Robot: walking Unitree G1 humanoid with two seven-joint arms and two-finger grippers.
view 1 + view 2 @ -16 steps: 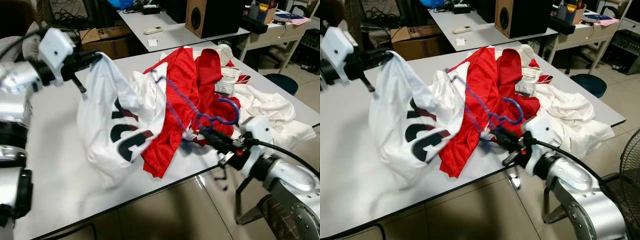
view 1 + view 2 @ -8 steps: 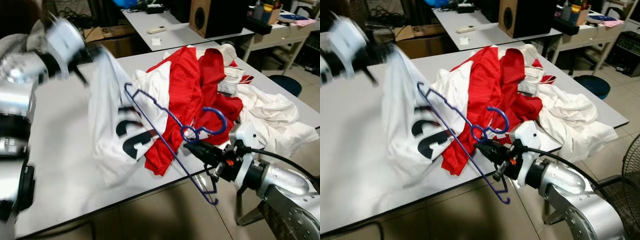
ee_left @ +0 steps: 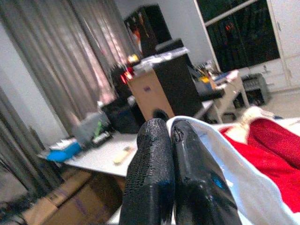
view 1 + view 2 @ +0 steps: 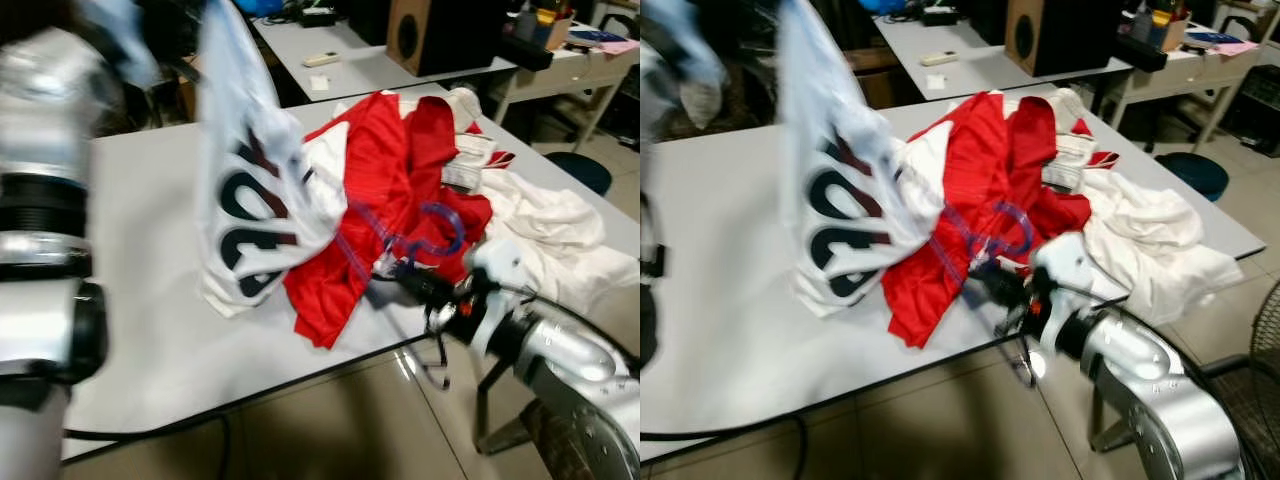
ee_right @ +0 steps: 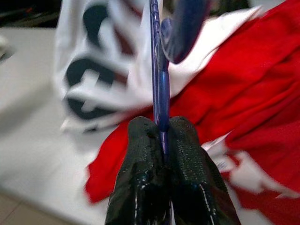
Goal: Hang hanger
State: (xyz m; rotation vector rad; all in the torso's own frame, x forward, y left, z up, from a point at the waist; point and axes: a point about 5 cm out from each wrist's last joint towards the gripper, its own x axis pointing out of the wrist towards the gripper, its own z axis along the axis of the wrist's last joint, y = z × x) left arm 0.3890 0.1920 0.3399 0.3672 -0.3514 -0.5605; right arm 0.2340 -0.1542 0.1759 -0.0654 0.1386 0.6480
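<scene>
On the white table (image 4: 150,300) you have a pile of clothes, and I take this pile as the landmark. Its main piece is a red garment (image 4: 385,190), which lies spread in the middle of the pile, with other white clothes (image 4: 545,215) on the far right side of it.

Your right gripper (image 5: 161,140) is at the near edge of the table, just in front of the red garment. Its two black fingers (image 5: 140,159) are pressed together on the thin wire of the blue hanger (image 4: 425,235), so the hanger is pinched between them. The hanger stands over the near part of the red garment, with its hook curving up above the fingers; its body is blurred in the head views.

Your left gripper (image 3: 171,136) is raised high on the left side of the pile. Its fingers (image 3: 152,159) are closed tight on the edge of a white jersey (image 4: 250,190) with dark numbers. The jersey hangs down from this grip, and its lower part touches the table beside the red garment.

Behind the pile stands a second table (image 4: 370,70) with a dark speaker box (image 4: 450,30) on it.
</scene>
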